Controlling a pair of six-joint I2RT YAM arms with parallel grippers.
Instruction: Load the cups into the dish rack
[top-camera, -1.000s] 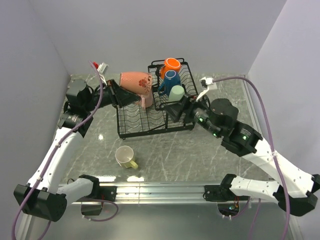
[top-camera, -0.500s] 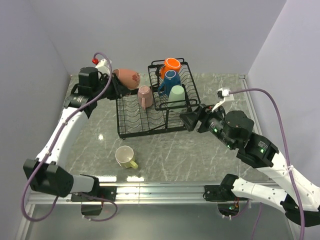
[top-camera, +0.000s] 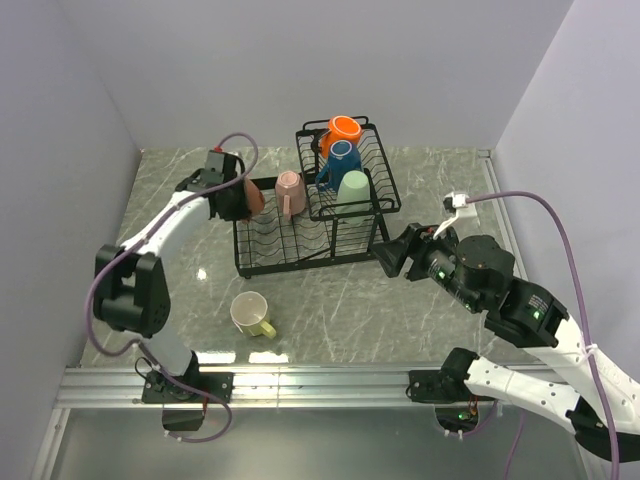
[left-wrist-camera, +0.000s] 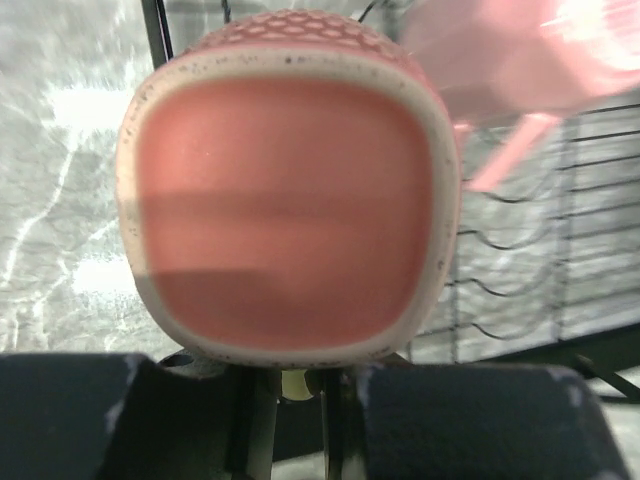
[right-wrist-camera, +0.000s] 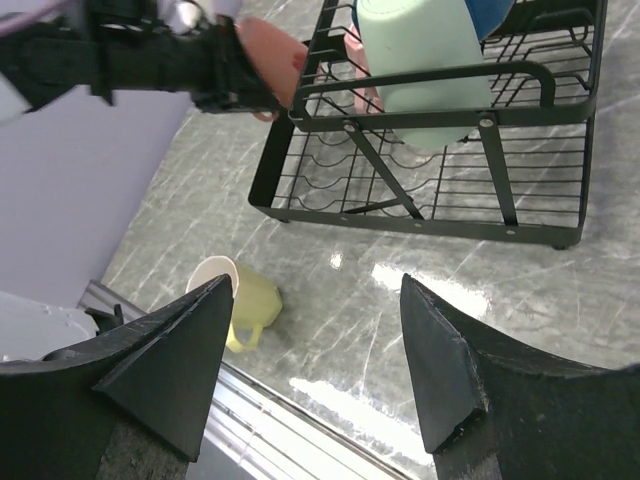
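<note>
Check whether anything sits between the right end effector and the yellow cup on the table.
Nothing visible. Only bare table separates the open right end effector from the yellow cup; the dish rack stands beyond that path.

Grey marble table (right-wrist-camera: 340, 340) lies free between the spread fingers of the right gripper (right-wrist-camera: 317, 285); ahead the black wire dish rack (right-wrist-camera: 400, 222) bars passage, a pale yellow handled mug (right-wrist-camera: 250, 298) off its left finger. A clamped salmon dimpled mug (left-wrist-camera: 290, 200) fills the front of the left gripper (left-wrist-camera: 300, 375)
</note>
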